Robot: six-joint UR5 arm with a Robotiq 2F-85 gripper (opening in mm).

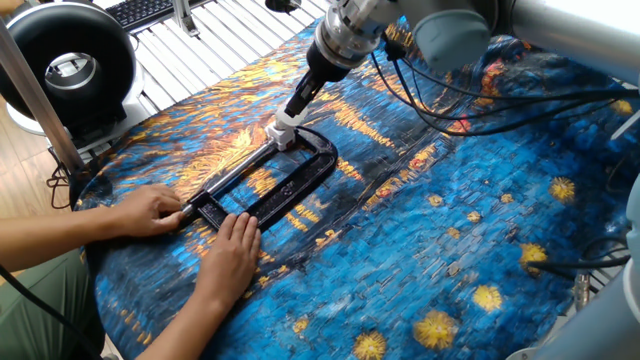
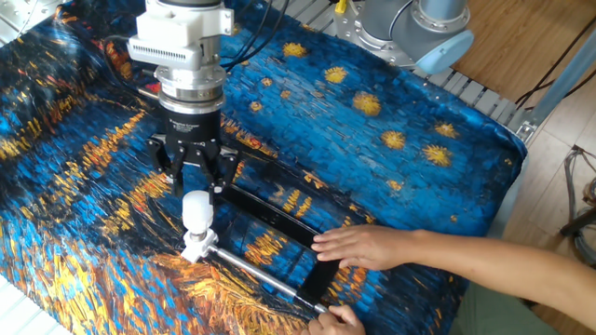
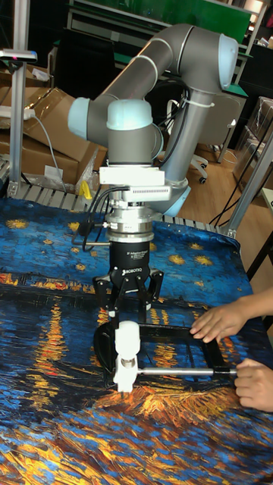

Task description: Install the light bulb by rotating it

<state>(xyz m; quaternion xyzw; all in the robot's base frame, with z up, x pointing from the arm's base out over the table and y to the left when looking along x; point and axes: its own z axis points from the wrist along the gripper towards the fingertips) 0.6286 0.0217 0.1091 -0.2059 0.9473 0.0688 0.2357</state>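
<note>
The light bulb (image 2: 196,212) (image 3: 127,337), small, round and white, stands upright on the white socket block (image 2: 197,245) (image 1: 283,133) (image 3: 125,369). My gripper (image 2: 197,194) (image 1: 297,105) (image 3: 127,317) points down at a slant over it, its fingers open at the bulb's upper part. In the view from the person's left, most of the bulb is in sight. The socket sits at the end of a steel rod (image 2: 253,271) in a black C-clamp frame (image 2: 279,216) (image 1: 290,185). A person's two hands (image 1: 150,212) (image 1: 232,255) hold the clamp flat on the painted cloth.
The person's forearm (image 2: 447,256) reaches across the near right of the cloth. Black cables (image 1: 450,90) trail from the arm over the cloth. A round black fan (image 1: 65,65) and a keyboard (image 1: 150,10) stand beyond the table edge. The robot base (image 2: 419,28) is at the back.
</note>
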